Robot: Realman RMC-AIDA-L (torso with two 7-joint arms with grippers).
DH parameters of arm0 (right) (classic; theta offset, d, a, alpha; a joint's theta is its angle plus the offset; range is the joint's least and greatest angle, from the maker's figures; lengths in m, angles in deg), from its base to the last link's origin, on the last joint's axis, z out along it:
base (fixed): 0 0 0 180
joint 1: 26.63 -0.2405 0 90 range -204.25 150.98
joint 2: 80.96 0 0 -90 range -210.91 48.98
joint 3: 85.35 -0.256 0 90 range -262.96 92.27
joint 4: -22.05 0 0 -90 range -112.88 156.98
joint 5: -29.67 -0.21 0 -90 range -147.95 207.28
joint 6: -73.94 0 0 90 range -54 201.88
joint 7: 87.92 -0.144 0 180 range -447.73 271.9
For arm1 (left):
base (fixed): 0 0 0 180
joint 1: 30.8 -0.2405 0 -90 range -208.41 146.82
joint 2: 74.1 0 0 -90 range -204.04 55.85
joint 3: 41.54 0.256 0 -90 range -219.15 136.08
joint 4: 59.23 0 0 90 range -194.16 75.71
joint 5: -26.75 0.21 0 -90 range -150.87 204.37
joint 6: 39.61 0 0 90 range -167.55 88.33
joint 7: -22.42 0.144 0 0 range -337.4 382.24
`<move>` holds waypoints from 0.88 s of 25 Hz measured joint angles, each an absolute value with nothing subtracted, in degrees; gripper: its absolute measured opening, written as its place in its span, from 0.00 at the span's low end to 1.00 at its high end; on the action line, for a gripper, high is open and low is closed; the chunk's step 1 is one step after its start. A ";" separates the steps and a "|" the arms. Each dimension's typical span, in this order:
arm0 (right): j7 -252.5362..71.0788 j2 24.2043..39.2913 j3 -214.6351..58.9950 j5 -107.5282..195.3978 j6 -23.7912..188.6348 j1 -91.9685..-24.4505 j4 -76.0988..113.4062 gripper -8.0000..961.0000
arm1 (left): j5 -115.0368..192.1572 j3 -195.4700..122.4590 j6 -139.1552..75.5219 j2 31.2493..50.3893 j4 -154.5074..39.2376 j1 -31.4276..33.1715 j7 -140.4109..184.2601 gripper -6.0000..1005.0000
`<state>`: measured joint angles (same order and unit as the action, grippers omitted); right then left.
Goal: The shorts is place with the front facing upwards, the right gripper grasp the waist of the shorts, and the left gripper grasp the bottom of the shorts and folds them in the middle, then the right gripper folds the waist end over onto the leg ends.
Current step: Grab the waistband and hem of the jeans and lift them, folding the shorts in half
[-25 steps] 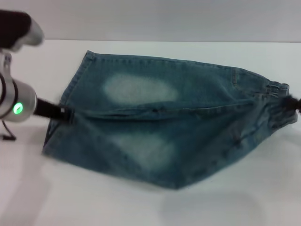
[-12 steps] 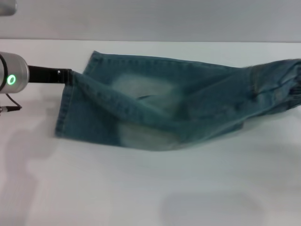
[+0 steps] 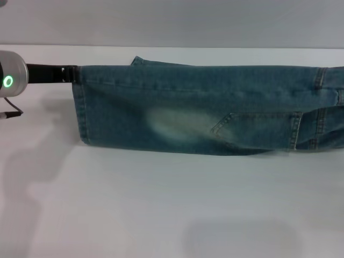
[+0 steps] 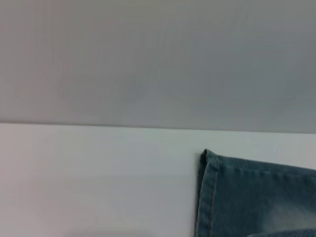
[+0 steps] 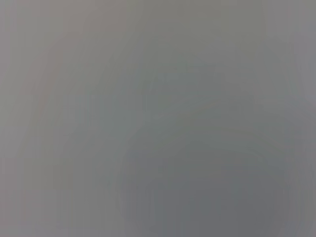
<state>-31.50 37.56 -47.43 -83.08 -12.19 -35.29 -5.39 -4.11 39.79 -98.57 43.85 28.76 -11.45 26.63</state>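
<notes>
The blue-green denim shorts [image 3: 204,102] lie stretched in a long band across the white table [image 3: 161,204], folded lengthwise with one leg over the other. A pale faded patch [image 3: 172,123] and a stitched pocket [image 3: 258,129] face up. The bottom of the shorts [image 3: 80,113], a straight hem, is at the left. My left gripper [image 3: 74,75] is shut on its far corner, black wrist and green-ringed arm [image 3: 11,80] reaching in from the left. In the left wrist view a hem corner [image 4: 207,197] rests on the table. The waist end runs off the right edge. The right gripper is out of view.
The table's far edge [image 3: 215,47] runs just behind the shorts, with a grey wall [image 3: 172,21] beyond it. The right wrist view is plain grey.
The near leg has been carried over onto the far leg. Both ends moved away from me and the open spread of the shorts became a narrow taut band. The right gripper left the view.
</notes>
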 joint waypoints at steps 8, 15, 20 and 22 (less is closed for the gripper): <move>-31.24 37.80 -51.76 -83.12 -12.35 -35.07 -1.68 0.01 | -4.17 39.87 -97.64 43.86 28.66 -10.55 26.85 0.12; -30.17 37.76 -52.53 -83.20 -12.33 -35.78 -0.24 0.01 | -5.17 40.37 -94.87 43.89 28.14 -9.53 27.65 0.13; -29.62 37.86 -53.03 -83.83 -12.28 -36.34 0.18 0.01 | -7.50 41.27 -92.45 43.89 25.82 -8.09 29.40 0.13; -28.83 37.87 -53.26 -85.57 -12.39 -36.42 1.46 0.01 | -7.87 41.54 -91.87 43.90 24.59 -7.25 29.72 0.13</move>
